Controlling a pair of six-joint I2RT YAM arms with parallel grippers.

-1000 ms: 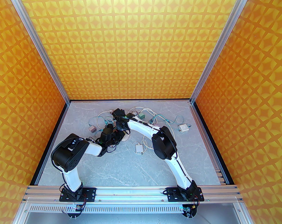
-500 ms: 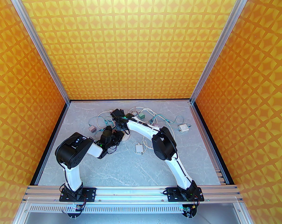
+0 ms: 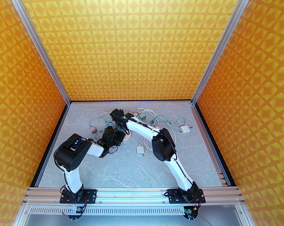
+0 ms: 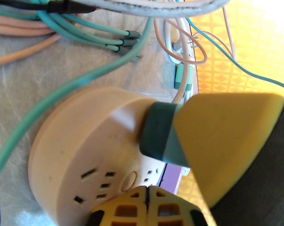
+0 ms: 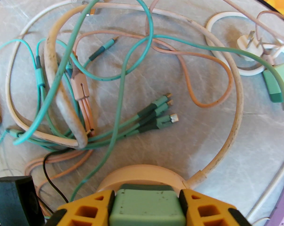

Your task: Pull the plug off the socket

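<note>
Nearest the table's near edge, the left arm's big black elbow has swung slightly rightward and back over the last second. Its left gripper (image 4: pixel 146 196) has its yellow fingertips pressed together, empty, bearing down on the face of the round pale-pink plastic socket (image 4: pixel 85 138). The socket lies near the middle of the grey marbled table (image 3: pixel 123 168) and has not visibly shifted.

Just beyond, the right gripper (image 5: pixel 147 203) pinches the two-tone green plug block (image 4: pixel 156 132) between its yellow fingers. Its wrist has edged a little toward the far-left corner. The plug's dark teal end still meets the socket face with no visible gap, so the pull seems not yet to have freed it. The brace and the grip both look set.

The plug is a rounded block with a dark teal band at the socket end, a paler mint body, and small dirt specks. The socket shows slot holes on its face, and a thick soiled white cord leaves its side.

Farther off lies a tangle of teal, pink and white cables (image 5: pixel 123 79).
</note>
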